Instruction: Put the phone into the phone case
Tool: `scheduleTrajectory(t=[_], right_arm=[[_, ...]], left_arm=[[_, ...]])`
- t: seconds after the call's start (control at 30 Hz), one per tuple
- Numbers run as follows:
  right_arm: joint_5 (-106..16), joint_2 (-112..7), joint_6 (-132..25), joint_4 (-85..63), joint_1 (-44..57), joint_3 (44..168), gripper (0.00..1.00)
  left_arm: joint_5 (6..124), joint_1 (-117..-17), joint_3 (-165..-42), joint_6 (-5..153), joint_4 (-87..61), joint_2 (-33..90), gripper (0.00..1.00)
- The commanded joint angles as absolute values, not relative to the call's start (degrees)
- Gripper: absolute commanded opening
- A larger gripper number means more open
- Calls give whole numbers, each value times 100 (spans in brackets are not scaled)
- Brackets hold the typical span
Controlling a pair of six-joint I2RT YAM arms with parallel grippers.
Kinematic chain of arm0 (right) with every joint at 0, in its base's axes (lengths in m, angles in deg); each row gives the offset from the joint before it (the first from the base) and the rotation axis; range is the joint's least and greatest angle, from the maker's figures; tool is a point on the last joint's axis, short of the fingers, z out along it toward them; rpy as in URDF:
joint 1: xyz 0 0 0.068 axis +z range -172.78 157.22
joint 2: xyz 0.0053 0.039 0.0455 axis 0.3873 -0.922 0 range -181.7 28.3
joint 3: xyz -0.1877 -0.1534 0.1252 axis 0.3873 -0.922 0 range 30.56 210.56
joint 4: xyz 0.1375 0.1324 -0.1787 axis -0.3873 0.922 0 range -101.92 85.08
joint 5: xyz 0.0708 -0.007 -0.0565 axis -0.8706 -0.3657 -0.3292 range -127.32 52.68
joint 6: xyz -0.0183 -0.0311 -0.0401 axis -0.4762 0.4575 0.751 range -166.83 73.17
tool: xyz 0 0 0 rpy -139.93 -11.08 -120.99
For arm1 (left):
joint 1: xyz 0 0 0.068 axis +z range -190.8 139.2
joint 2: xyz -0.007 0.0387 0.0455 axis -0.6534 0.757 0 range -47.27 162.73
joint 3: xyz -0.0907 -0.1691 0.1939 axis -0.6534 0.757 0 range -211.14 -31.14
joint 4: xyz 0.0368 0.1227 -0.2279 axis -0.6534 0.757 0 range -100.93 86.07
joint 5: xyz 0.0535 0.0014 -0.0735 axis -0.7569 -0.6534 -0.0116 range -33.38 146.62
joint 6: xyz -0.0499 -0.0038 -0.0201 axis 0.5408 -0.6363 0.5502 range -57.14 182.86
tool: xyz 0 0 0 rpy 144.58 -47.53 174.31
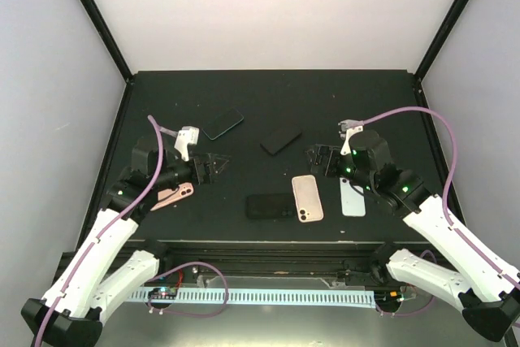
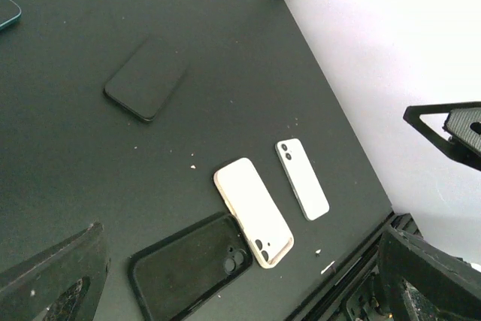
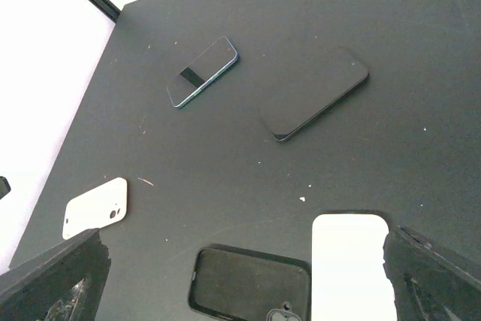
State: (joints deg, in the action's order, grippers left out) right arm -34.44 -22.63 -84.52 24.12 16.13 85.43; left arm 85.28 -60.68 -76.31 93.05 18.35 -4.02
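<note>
So, left fingers [image 2: 52, 280] and right fingers [image 3: 436, 280] both spread wide, holding nothing; empty black case [image 1: 270, 206] lies near the front of the table [image 1: 244, 95], beige phone [image 1: 307, 197] just beside it; pink thing [image 1: 173, 195] half hidden under left arm [image 1: 106, 233], phone or case, can't tell.

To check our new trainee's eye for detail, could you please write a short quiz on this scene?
1. True or false: the left end effector and right end effector are both open and empty.
2. In the top view, what lies just left of the beige phone? A) black case B) charger C) screwdriver
3. How many phones and cases lie on the table?
Key: 1 true; 2 A; 3 six.
</note>
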Motion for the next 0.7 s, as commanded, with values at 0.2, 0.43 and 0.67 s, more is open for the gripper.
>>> scheduleTrajectory(t=[0.2, 0.43, 0.67], right_arm=[[-3287, -2244, -8575, 2443, 1658, 8435, 100], [-3435, -2377, -8551, 2509, 1657, 8326, 100], [-3540, -2975, -8206, 2642, 1655, 8143, 99]], left_arm=[[8418, -6036, -7693, 9216, 2198, -205, 99], [8429, -6164, -7606, 9272, 2334, 343, 93], [8451, -6586, -7026, 9653, 1755, 1000, 79]])
